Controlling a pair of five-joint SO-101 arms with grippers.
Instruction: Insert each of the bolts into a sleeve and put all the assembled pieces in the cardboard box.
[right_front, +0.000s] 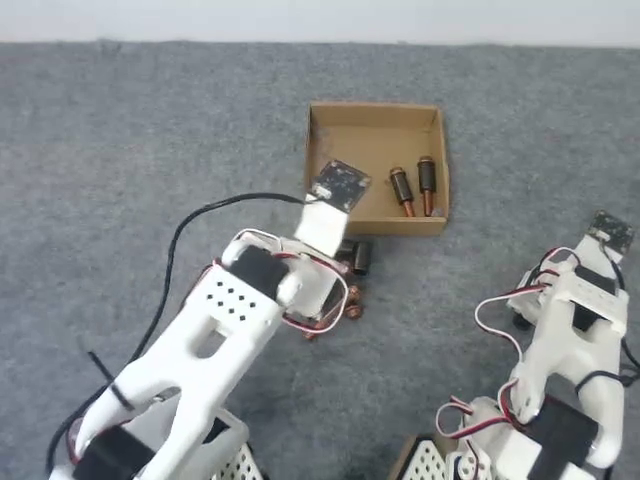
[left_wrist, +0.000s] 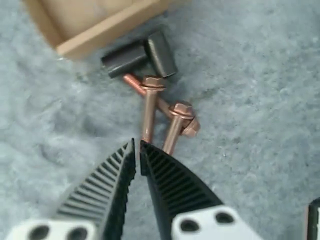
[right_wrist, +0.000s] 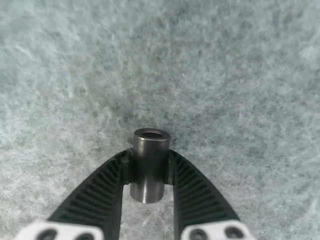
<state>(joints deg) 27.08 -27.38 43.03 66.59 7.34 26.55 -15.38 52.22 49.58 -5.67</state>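
Three copper bolts (left_wrist: 149, 107) lie crossed on the grey carpet, just in front of the cardboard box (right_front: 376, 116). Two dark sleeves (left_wrist: 125, 57) lie between the bolts and the box wall. My left gripper (left_wrist: 136, 145) is shut with nothing between its fingers, its tips well above the bolts. My right gripper (right_wrist: 149, 170) is shut on a third dark sleeve (right_wrist: 149, 157), held upright with its bore facing away from the wrist. Two assembled pieces (right_front: 403, 190) lie inside the box.
The left arm (right_front: 250, 290) stretches from the lower left up to the box's front wall. Well apart from it, at the right edge, stands the right arm (right_front: 580, 300). Open carpet lies between the two arms.
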